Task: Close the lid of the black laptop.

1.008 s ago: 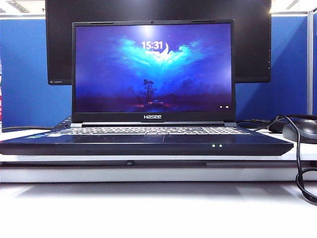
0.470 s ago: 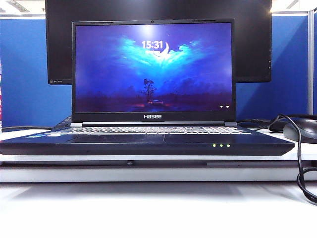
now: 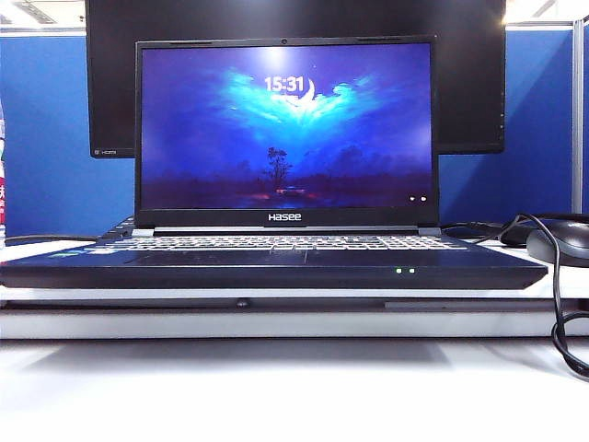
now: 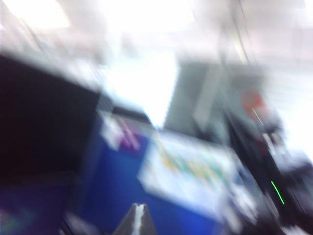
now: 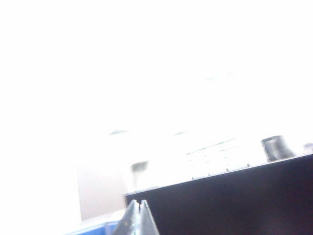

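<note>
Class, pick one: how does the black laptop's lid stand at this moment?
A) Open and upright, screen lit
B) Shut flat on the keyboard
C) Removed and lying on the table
A: the lid stands upright above the black laptop, wallpaper and clock showing.

Left gripper [image 4: 138, 215] raised, jaws pressed together, nothing between. Right gripper [image 5: 139, 213] likewise raised, jaws together, nothing held.

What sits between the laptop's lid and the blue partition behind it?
In the exterior view, a black monitor stands between the lid and the partition. The left tool and right tool, both shut, show only in their wrist views.
</note>
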